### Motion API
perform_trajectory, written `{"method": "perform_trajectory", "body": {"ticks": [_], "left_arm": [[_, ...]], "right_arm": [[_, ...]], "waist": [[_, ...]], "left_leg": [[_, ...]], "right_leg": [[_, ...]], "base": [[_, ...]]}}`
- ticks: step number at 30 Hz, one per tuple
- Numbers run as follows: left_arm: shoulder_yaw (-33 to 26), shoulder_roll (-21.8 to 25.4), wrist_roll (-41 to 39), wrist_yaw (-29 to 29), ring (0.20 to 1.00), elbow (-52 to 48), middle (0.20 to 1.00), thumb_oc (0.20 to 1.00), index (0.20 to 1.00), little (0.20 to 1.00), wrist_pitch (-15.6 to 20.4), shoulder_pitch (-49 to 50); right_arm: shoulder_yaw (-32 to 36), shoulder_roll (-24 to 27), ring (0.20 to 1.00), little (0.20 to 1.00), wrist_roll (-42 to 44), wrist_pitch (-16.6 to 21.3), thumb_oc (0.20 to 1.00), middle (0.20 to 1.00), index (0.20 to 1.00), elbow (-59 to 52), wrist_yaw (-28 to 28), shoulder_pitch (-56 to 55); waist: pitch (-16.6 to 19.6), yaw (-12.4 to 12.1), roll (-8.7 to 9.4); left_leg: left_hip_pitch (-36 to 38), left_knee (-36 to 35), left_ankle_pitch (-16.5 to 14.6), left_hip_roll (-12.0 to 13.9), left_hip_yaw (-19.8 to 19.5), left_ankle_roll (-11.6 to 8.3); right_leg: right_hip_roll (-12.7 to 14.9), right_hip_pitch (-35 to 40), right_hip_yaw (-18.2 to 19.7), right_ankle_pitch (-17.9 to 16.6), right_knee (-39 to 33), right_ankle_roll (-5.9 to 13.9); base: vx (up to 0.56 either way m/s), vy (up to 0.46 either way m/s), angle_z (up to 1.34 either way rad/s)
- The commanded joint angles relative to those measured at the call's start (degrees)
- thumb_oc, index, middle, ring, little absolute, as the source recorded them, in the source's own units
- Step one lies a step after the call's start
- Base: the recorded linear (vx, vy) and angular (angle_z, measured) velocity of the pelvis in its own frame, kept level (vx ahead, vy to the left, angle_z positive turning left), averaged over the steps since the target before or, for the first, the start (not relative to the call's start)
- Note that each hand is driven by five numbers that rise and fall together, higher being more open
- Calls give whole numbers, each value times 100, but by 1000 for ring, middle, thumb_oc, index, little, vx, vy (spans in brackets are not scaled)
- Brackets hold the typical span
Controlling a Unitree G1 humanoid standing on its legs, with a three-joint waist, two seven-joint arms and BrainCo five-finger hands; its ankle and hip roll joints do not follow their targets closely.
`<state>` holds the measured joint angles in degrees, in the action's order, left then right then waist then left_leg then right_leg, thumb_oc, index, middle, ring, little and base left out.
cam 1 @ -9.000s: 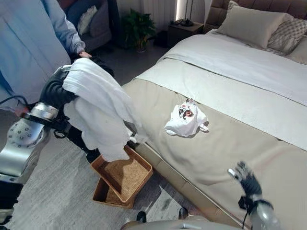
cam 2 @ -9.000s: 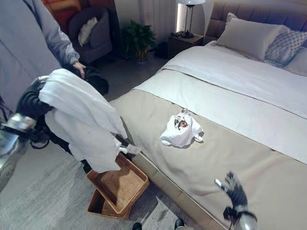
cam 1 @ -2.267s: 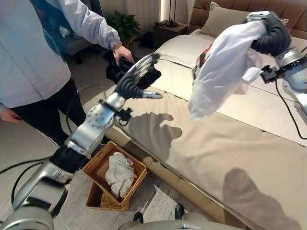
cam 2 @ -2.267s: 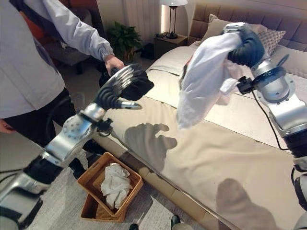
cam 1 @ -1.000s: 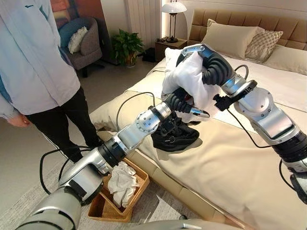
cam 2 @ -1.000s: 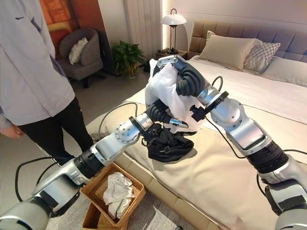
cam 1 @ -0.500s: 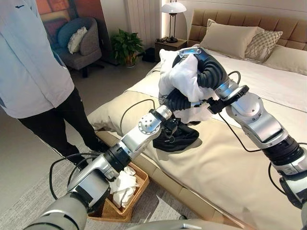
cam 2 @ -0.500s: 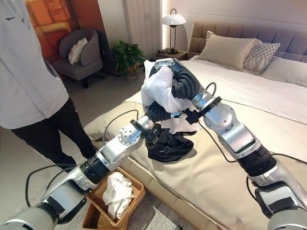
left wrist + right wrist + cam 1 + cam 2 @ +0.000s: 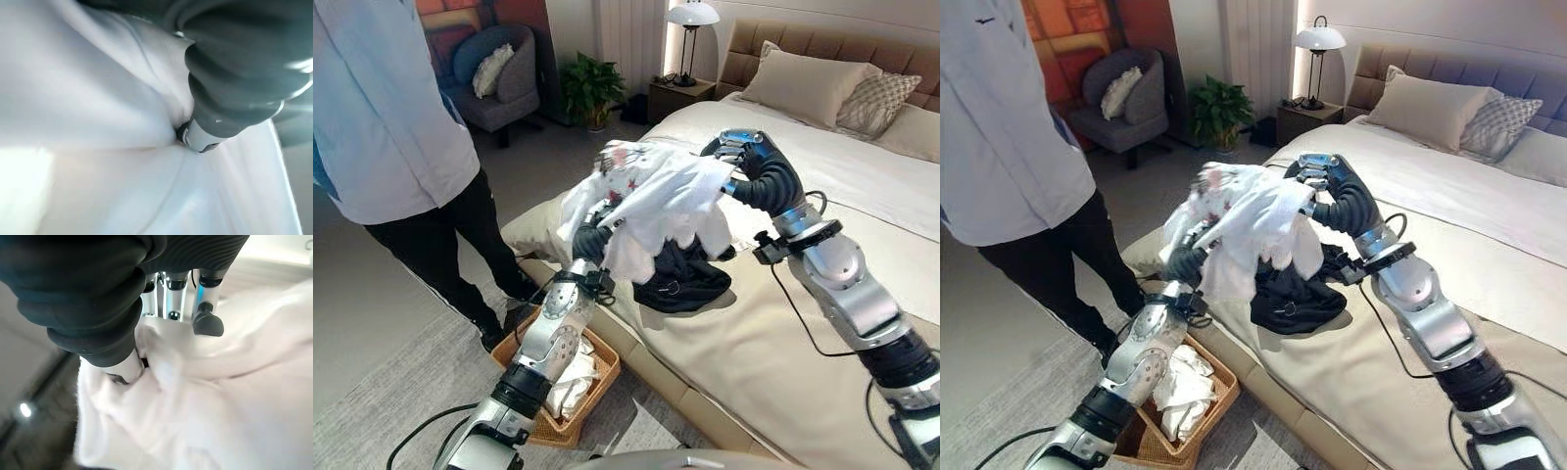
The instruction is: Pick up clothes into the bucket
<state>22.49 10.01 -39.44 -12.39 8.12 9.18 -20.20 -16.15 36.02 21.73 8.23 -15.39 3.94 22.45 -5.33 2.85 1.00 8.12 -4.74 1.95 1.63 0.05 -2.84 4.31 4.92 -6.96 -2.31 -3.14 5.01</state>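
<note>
Your left hand and right hand are both gripping the white shirt, holding it up over the bed.

A white garment with small red print is seen above a black garment. The bed cover is beige, the basket woven brown, holding white cloth. A checked grey pillow is noted.

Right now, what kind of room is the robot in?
Most likely a bedroom: there is a big beige bed with a padded tan headboard, beige pillows and a white bedside lamp.
</note>
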Motion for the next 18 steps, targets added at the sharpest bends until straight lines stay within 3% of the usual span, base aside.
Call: {"method": "perform_trajectory", "body": {"ticks": [1,2,3,5,7,18], "left_arm": [[233,-117,577,-353,200,284,200,200,200,200,108,-540],[492,-292,740,-489,200,276,200,200,200,200,248,-715],[516,-303,901,-514,200,316,200,200,200,200,273,-826],[-61,154,892,-395,200,-64,200,200,200,200,297,-314],[-456,255,985,-357,200,-201,200,200,200,200,345,122],[-1145,353,1215,-413,200,-366,200,200,200,200,471,406]], "right_arm": [[771,-68,363,363,-140,385,363,363,363,-465,486,62],[685,-209,564,564,-366,554,564,564,564,-409,574,102],[714,-188,1000,1000,-414,519,1000,1000,1000,-390,614,6],[999,-184,1000,1000,-359,479,1000,1000,1000,-421,585,-409],[1044,-372,1000,1000,-455,425,1000,1000,1000,-298,452,-719],[1267,-734,1000,1000,-558,357,1000,1000,1000,-59,153,-1423]], "waist": [[236,117,329],[223,146,318],[215,194,319],[196,151,292],[212,116,286],[188,138,276]], "left_leg": [[-297,686,-547,-135,-246,117],[-307,695,-554,-137,-256,120],[-304,693,-551,-129,-243,117],[-298,676,-551,-123,-233,117],[-268,641,-556,-111,-241,110],[-226,573,-566,-79,-201,113]], "right_leg": [[449,-133,-260,278,648,285],[438,-148,-237,296,676,281],[434,-162,-237,306,688,285],[438,-173,-249,322,708,291],[444,-161,-275,345,721,281],[435,-188,-253,369,727,271]], "base": [[1,-7,-5],[-3,-11,-8],[-3,-6,-12],[11,4,-4],[29,-4,-6],[8,-1,2]]}}
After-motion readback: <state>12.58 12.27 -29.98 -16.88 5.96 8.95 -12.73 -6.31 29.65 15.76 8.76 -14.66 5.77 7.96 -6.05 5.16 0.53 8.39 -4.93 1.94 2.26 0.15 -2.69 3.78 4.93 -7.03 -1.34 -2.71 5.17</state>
